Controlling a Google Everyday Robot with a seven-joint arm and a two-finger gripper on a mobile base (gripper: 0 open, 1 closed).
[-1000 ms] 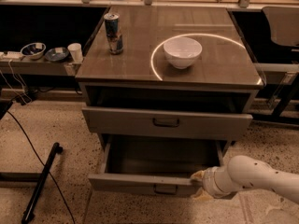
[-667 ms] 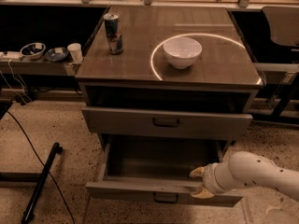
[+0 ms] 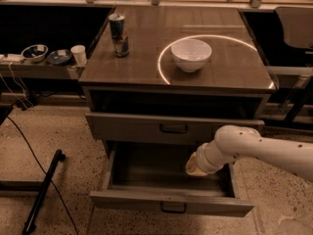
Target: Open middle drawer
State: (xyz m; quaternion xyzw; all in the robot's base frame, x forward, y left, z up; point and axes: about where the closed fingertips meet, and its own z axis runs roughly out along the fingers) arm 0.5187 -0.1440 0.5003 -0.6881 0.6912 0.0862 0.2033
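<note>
The middle drawer [image 3: 132, 199] is pulled far out, and its shallow front with the small dark handle [image 3: 173, 207] is nearest to me. Its inside looks empty. The taller-fronted top drawer [image 3: 127, 127] above it stands slightly out from the cabinet. The lowest drawer is hidden under the open one. My gripper [image 3: 195, 166] is at the end of the white arm [image 3: 264, 148], which comes in from the right. It hangs over the right part of the open drawer's inside, back from the front panel and apart from the handle.
On the cabinet top stand a white bowl [image 3: 190, 54] and a drink can [image 3: 119, 35]. A low side shelf at the left holds two small bowls [image 3: 34, 52] and a cup [image 3: 78, 54]. A black pole [image 3: 43, 192] and a cable lie on the floor at the left.
The middle drawer has slid further out toward me. My gripper has left the drawer's front right edge and moved back over the drawer's inside.
</note>
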